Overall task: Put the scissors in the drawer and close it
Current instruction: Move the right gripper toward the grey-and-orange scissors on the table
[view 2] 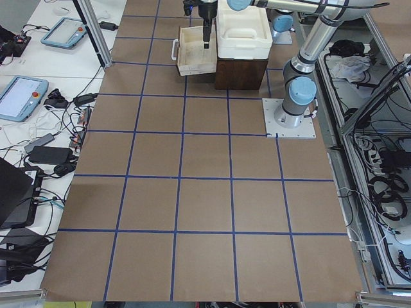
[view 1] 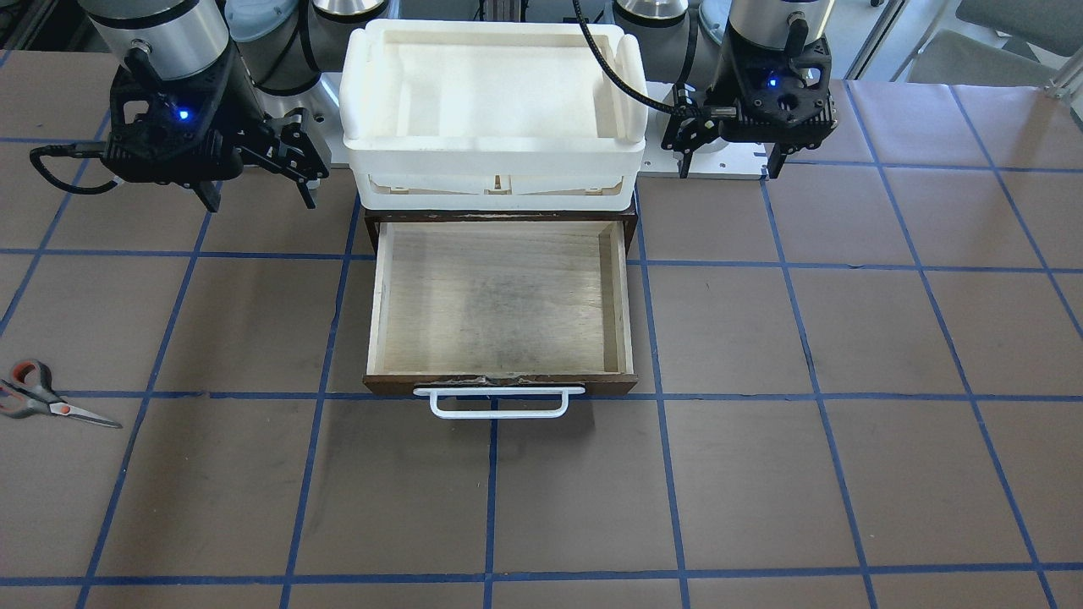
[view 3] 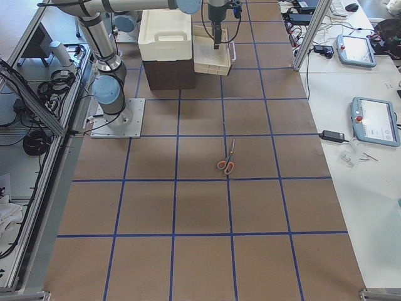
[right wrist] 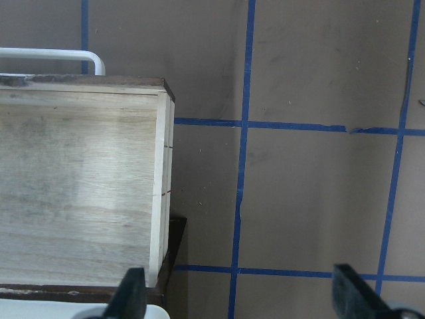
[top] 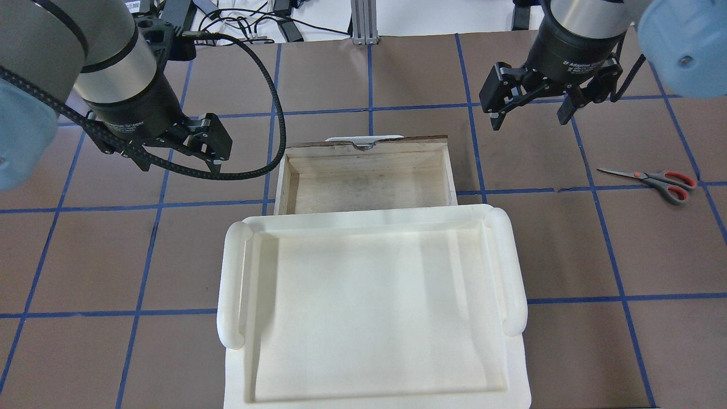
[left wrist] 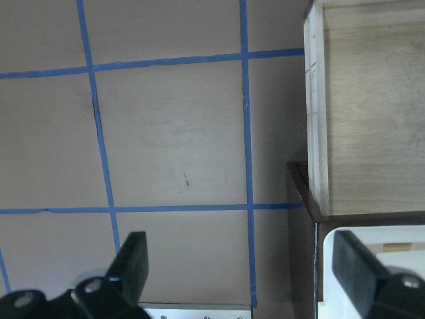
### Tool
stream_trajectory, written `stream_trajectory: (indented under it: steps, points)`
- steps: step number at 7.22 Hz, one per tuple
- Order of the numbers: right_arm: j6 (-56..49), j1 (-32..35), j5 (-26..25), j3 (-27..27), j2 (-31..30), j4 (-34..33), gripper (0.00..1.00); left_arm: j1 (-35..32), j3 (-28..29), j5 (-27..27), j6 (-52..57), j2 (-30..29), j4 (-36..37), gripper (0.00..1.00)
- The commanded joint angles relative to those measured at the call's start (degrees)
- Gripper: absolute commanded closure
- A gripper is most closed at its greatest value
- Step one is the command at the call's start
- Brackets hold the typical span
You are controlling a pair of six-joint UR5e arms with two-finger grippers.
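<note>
The scissors [view 1: 46, 397] lie flat on the brown table at my right side, also in the overhead view [top: 653, 178] and the right side view [view 3: 227, 160]. The drawer [view 1: 499, 296] is pulled open and empty, with its white bar handle [view 1: 497, 404] at the front; it also shows from overhead [top: 363, 184]. My right gripper [view 1: 258, 199] hangs open and empty beside the drawer's right side, well short of the scissors [top: 528, 119]. My left gripper [view 1: 729, 165] hangs open and empty on the drawer's other side [top: 180, 165].
A white plastic tray [top: 227, 284] sits on top of the dark brown cabinet [view 3: 166, 74] and overhangs the drawer's back. Blue tape lines grid the table. Screens and cables lie on the side benches beyond the table [view 3: 369, 119].
</note>
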Motion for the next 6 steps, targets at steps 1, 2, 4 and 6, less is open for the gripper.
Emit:
stream_trajectory:
  steps: [1, 2, 4, 6]
  points:
    - [-0.02, 0.04, -0.29, 0.0, -0.28, 1.39, 0.0, -0.01, -0.13, -0.1, -0.13, -0.75, -0.19, 0.0]
    - [-0.11, -0.13, -0.38, 0.0, -0.28, 1.49, 0.0, -0.01, -0.13, -0.1, -0.14, -0.32, -0.2, 0.0]
    - [-2.03, -0.75, -1.51, 0.96, 0.06, -0.69, 0.03, -0.01, -0.13, 0.07, -0.31, -0.14, -0.28, 0.0]
    - [-18.32, -8.09, -1.53, 2.54, 1.29, -3.61, 0.01, -0.01, -0.13, -0.1, 0.13, -0.22, -0.46, 0.0]
